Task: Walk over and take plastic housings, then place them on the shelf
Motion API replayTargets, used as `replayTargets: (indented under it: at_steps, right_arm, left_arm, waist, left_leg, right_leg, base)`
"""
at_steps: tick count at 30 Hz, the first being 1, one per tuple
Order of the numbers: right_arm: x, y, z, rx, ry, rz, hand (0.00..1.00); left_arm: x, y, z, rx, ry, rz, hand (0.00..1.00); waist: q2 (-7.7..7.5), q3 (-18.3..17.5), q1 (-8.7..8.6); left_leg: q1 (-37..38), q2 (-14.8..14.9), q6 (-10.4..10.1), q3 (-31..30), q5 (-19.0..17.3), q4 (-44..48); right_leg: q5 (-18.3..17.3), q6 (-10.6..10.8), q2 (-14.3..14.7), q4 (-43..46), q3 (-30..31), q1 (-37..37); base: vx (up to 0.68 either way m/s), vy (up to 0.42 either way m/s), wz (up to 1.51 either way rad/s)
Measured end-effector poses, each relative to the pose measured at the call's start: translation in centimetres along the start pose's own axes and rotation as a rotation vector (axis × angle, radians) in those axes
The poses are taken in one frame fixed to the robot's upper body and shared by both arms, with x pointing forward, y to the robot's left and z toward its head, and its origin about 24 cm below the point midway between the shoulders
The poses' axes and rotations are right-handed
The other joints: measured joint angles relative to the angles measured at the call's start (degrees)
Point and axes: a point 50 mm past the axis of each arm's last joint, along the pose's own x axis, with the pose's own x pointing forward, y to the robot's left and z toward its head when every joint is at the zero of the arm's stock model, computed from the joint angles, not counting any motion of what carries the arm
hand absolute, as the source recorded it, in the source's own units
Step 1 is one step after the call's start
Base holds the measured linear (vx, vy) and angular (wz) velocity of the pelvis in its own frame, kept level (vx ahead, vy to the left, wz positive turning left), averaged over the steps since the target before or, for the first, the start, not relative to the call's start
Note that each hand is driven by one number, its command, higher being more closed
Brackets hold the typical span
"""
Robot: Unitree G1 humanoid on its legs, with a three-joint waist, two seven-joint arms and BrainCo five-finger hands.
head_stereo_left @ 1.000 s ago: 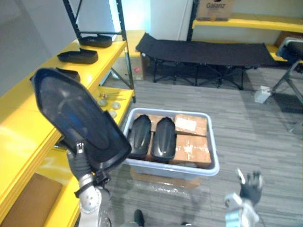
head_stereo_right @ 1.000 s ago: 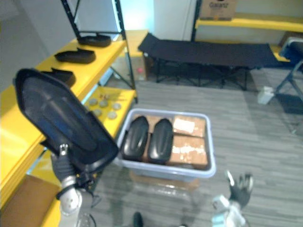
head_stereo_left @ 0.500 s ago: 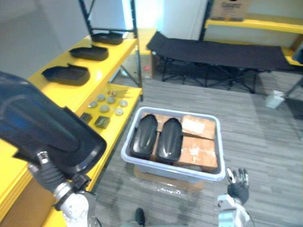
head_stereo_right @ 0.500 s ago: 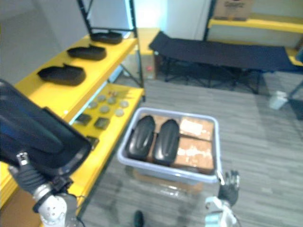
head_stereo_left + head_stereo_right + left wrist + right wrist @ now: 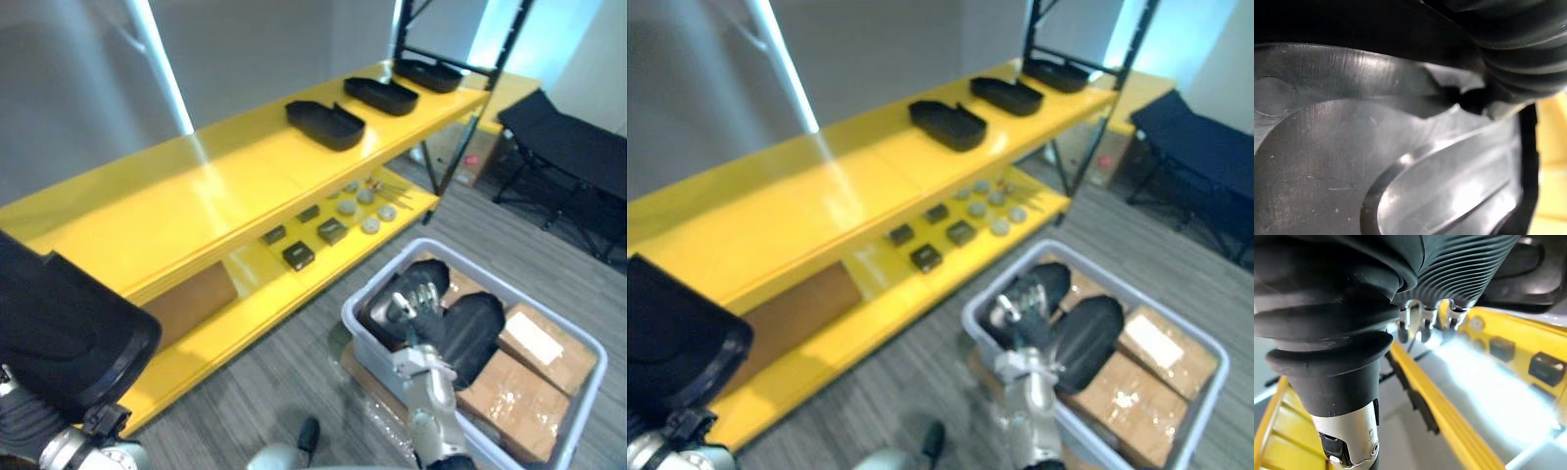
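A large black plastic housing (image 5: 59, 343) is held up at the lower left, level with the yellow shelf's (image 5: 196, 196) front edge. My left hand (image 5: 1518, 63) is shut on its lower rim, and its hollow inside (image 5: 1400, 186) shows close up in the left wrist view. Three more black housings (image 5: 325, 124) lie in a row along the top shelf. Two others (image 5: 480, 333) lie in the grey bin (image 5: 364, 323) on the floor. Over that bin my right hand (image 5: 416, 304) is raised, open, holding nothing, its fingers (image 5: 1422, 325) straight.
Cardboard boxes (image 5: 519, 397) fill the bin's other half. Small dark and round parts (image 5: 333, 230) lie on the lower yellow shelf. A black shelf post (image 5: 470, 108) stands at the rack's far end, with a black cot (image 5: 578, 147) beyond it.
The camera has swung left, so the shelf now fills the view. The held housing sits lower in the picture. My right hand has come up a little, from beside the bin to over it.
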Motion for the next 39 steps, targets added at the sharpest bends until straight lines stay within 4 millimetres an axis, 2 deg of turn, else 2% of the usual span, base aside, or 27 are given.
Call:
replayTargets:
  at_steps: [3,7,11,12,17,19,23,26,28,31,39]
  right_arm:
    - [0.0,-0.4,0.2,-0.030,-0.005,-0.004,0.00]
    - [-0.3,-1.4,0.4,-0.093,0.014,0.013,0.00]
    - [-1.1,-2.1,0.6,-0.104,0.021,0.017,0.00]
    - [-1.3,-2.1,0.7,-0.103,0.015,0.026,0.00]
    - [-1.2,-1.9,2.1,-0.115,-0.046,0.042,0.00]
    - [-1.1,-2.0,2.4,-0.119,-0.058,0.051,0.00]
    - [-0.9,-2.1,2.8,-0.144,-0.074,0.054,0.00]
    - [-1.0,-2.6,3.3,-0.171,-0.092,0.037,0.00]
    - [-1.5,-2.9,4.8,-0.190,-0.156,0.029,0.00]
    - [-1.5,-3.0,5.9,-0.215,-0.213,0.033,0.00]
    - [-1.5,-3.4,6.3,-0.246,-0.212,0.037,0.00]
  left_arm:
    - [-0.1,-0.2,-0.2,0.004,0.007,-0.003,1.00]
    - [-0.3,-0.3,-0.6,0.003,0.030,0.030,1.00]
    - [-0.3,0.0,-0.7,-0.006,0.043,0.066,1.00]
    - [-0.4,0.1,-0.7,-0.020,0.055,0.073,1.00]
    - [-0.5,-0.3,-0.4,-0.043,0.049,0.056,1.00]
    - [-0.5,-0.9,0.1,-0.070,0.035,0.032,1.00]
    - [-0.2,-2.1,0.6,-0.094,0.002,-0.029,1.00]
    - [0.3,-4.9,1.3,-0.148,-0.062,-0.160,1.00]
    - [0.8,-6.9,1.7,-0.161,-0.116,-0.269,1.00]
    - [1.0,-7.5,1.4,-0.160,-0.113,-0.292,1.00]
    - [0.1,-7.9,0.6,-0.147,-0.052,-0.324,1.00]
  waist:
    - [-0.69,0.4,-0.61]
    - [0.42,0.9,-0.80]
    - [0.83,1.3,-0.78]
    - [0.99,1.4,-0.82]
    - [1.03,1.5,-0.92]
    - [1.08,1.5,-1.00]
    - [1.58,2.4,-3.12]
    - [1.35,3.4,-4.29]
    - [0.97,3.6,-5.71]
    - [0.60,3.6,-6.44]
    - [0.85,3.7,-6.85]
  left_leg:
    - [-0.1,0.5,0.0,2.3,0.0,0.0]
    - [0.1,2.7,-0.2,5.6,0.1,0.3]
    - [-0.3,4.0,-0.7,6.5,0.5,0.3]
    - [-0.4,4.3,-1.0,6.9,1.2,0.3]
    - [0.1,3.9,-1.0,6.8,1.6,0.0]
    - [0.0,3.3,-0.6,6.9,0.8,0.0]
    - [0.1,2.5,0.2,7.6,0.2,0.0]
    - [0.0,1.7,0.3,5.1,0.1,0.0]
    - [-0.4,0.6,0.4,1.8,0.1,0.0]
    - [-1.0,0.0,0.5,1.0,0.1,0.0]
    - [-0.9,0.0,0.6,0.9,2.1,0.3]
  right_leg:
    - [-1.3,0.2,0.7,-3.0,3.1,-0.1]
    - [-1.6,1.3,2.1,-3.3,6.4,-1.6]
    - [-1.6,1.7,3.1,-3.4,5.6,-1.5]
    - [-1.2,2.5,3.4,-3.3,4.4,-0.9]
    - [-1.3,2.7,3.1,-3.3,2.4,0.9]
    - [-1.3,2.6,2.3,-2.6,2.1,0.9]
    - [-2.2,1.4,0.6,2.5,2.4,0.0]
    - [-2.3,1.2,-0.2,8.9,9.9,-2.3]
    - [-2.4,1.0,-0.3,13.0,14.7,-3.3]
    - [-2.7,0.6,-0.1,12.6,15.4,-3.0]
    - [-4.5,0.2,0.3,11.6,15.7,-2.1]
  base:
    - [-0.06,-0.057,-0.41]
    - [-0.08,-0.061,-0.43]
    - [-0.01,-0.069,0.09]
    - [0.04,-0.076,0.34]
    - [0.04,-0.039,0.21]
    - [0.02,0.037,0.15]
    - [-0.01,0.058,0.29]
    - [0.03,0.081,0.60]
    - [0.09,-0.007,0.89]
    - [0.09,-0.048,0.42]
    - [0.08,-0.101,0.03]
